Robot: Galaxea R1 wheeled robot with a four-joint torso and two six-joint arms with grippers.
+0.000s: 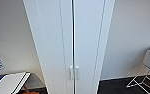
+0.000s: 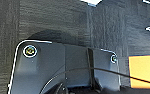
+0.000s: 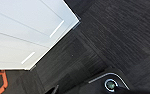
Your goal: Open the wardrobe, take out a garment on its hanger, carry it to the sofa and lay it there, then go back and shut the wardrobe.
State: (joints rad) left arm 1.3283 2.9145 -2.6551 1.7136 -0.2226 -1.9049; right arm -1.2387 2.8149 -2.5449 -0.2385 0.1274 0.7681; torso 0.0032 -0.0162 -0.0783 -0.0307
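Two flat white doors on the wardrobe [image 1: 66, 37] are shut, paired small handles [image 1: 74, 72] side by side at the centre seam. I'm parked dead ahead, close up. From the right wrist I see its base on dark carpet [image 3: 111, 37]. Both wrist cameras look down at floor; both grippers are open.

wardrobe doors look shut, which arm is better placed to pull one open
Hard to call. The wardrobe is shut, its handles centred ahead. Slight lean right: the right wrist view shows the wardrobe's base close, the left shows carpet.
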